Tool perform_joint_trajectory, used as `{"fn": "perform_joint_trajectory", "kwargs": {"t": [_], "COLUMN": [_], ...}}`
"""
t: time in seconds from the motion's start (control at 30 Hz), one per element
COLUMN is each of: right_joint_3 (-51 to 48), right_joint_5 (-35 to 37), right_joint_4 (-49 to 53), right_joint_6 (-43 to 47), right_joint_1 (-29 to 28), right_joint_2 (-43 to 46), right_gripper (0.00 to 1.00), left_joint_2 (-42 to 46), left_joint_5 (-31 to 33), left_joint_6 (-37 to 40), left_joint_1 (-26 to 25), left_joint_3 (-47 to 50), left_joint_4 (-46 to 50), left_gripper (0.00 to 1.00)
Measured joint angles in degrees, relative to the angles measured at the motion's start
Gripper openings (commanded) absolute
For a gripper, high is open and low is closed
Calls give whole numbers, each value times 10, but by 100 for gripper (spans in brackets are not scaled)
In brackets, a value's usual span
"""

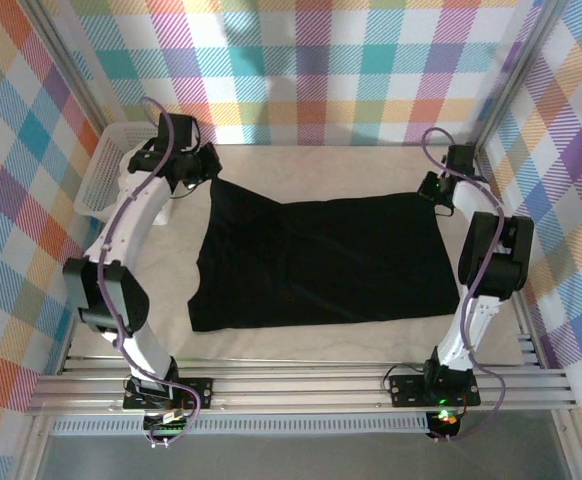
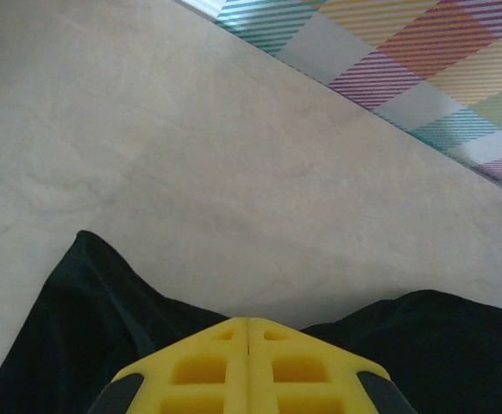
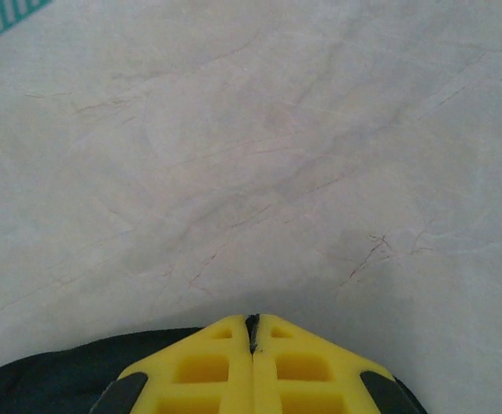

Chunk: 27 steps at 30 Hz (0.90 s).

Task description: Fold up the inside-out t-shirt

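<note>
Pale marbled table (image 1: 311,340). Black t-shirt (image 1: 321,260) spread flat at centre, long axis running left to right, far edge strung between both arms, body reaching from there toward arm bases. Left gripper (image 2: 248,332) at far-left corner, yellow fingers pressed together, pinching dark fabric that drapes away on both sides. Right gripper (image 3: 253,328) at far-right corner, likewise clamped on shirt edge. Each arm nearest its own corner; likely next: draw far edge toward near hem.
</note>
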<state>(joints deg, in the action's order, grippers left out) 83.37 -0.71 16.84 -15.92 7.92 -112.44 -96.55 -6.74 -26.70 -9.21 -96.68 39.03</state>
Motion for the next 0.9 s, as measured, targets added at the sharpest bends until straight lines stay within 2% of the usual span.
{"fn": "perform_joint_trajectory", "kwargs": {"t": [0.17,0.4,0.9], "right_joint_3": [-47,-99,-196], "right_joint_5": [12,64,99], "right_joint_4": [-5,24,99], "right_joint_6": [21,44,31], "right_joint_1": [0,2,7], "right_joint_2": [63,128,181], "right_gripper": [0,0,0], "left_joint_2": [72,144,201], "left_joint_5": [-2,-30,-75], "left_joint_6": [-13,-23,-20], "left_joint_1": [0,0,0], "left_joint_3": [51,120,234], "left_joint_4": [5,30,79], "left_gripper": [0,0,0]}}
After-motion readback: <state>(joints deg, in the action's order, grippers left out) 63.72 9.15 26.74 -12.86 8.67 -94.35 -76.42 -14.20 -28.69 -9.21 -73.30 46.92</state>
